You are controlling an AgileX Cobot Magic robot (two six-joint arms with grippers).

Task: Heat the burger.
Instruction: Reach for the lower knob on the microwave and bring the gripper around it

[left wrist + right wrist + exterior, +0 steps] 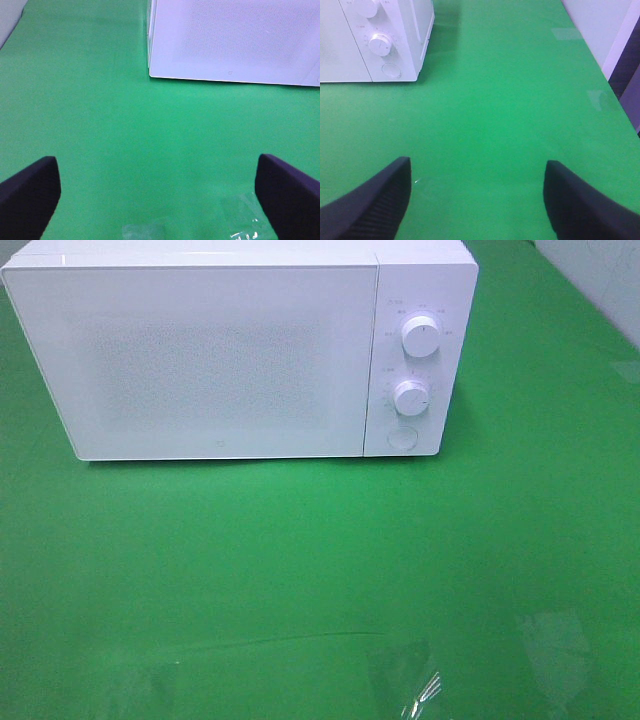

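The left end effector [156, 167] stands wide open. Its two dark fingers [27, 195] sit far apart, with only the bare green bench [100, 110] between them, and they grip and touch nothing. It hangs above the bench and faces the white microwave [235, 40], whose front lower edge lies ahead and well apart. A patch of clear film [240, 222] lies on the bench near one finger.

The right end effector [477, 167] is open too. Its fingers [375, 205] are spread over bare bench and hold nothing. It also hangs above the bench, with the microwave's control side ahead and well apart.

Neither arm reaches into the high view, so I cannot tell their pose beyond this.

In the high view the microwave fills the upper left and centre of the frame and stands on the bench. Its door [210, 360] is shut. On the panel at its right end, two dials [421, 337] sit one above the other, with a round button [402, 437] below them. Clear film glints at the lower right of the frame.

The burger shows in no view. The door is opaque, so I cannot tell what lies behind it.
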